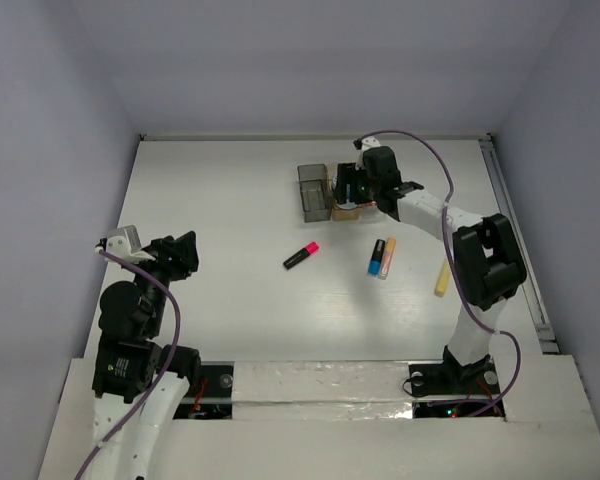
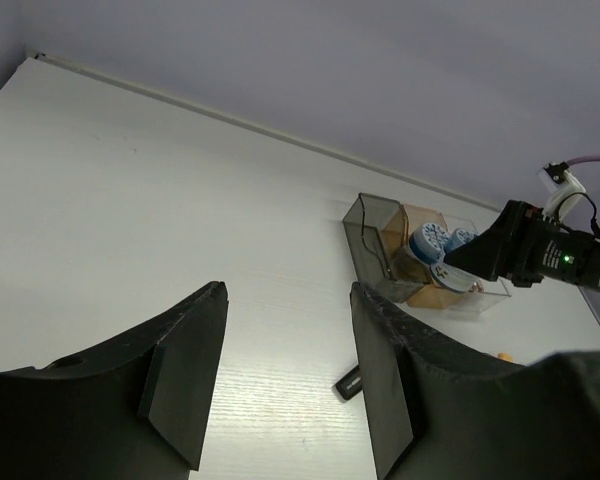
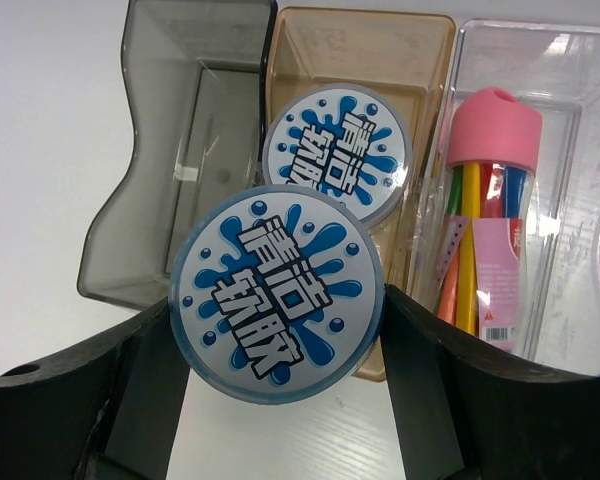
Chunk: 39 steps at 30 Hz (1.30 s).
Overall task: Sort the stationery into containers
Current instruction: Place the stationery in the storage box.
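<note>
A round blue-and-white printed disc (image 3: 277, 290) is gripped by its rim in the right gripper (image 3: 280, 345) over the amber-brown translucent bin (image 3: 310, 30), where a matching disc (image 3: 335, 150) lies. Judged light, stiff and slick-edged, it is best pinched across its width. The left gripper (image 2: 285, 370) is spread wide and empty.

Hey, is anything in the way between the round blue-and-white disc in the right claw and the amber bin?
Nothing visible stands between the held round blue-and-white disc in the right claw and the amber-brown translucent plastic bin. A second round blue-and-white disc already lies inside, covering much of its floor.
</note>
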Each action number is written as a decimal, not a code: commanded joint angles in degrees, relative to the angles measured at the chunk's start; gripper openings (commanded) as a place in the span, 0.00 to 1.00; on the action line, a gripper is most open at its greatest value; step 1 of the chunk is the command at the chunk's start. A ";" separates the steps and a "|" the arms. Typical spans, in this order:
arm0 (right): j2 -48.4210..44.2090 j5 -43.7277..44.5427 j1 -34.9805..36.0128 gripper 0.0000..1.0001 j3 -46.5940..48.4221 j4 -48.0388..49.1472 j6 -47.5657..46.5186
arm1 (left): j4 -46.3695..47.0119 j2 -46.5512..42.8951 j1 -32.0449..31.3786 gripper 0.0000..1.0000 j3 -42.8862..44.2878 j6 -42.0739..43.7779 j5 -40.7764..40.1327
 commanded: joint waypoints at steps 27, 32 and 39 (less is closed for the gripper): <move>-0.70 7.04 0.07 0.89 -2.95 15.33 2.58 | 2.81 0.07 0.20 0.49 0.02 0.59 0.07; -4.74 3.88 0.07 0.99 -2.25 12.88 3.19 | 2.90 -0.02 0.20 0.49 0.02 0.50 0.16; -11.59 7.64 0.07 0.02 -7.23 9.09 5.82 | 3.34 0.86 0.20 0.45 -0.16 0.67 1.21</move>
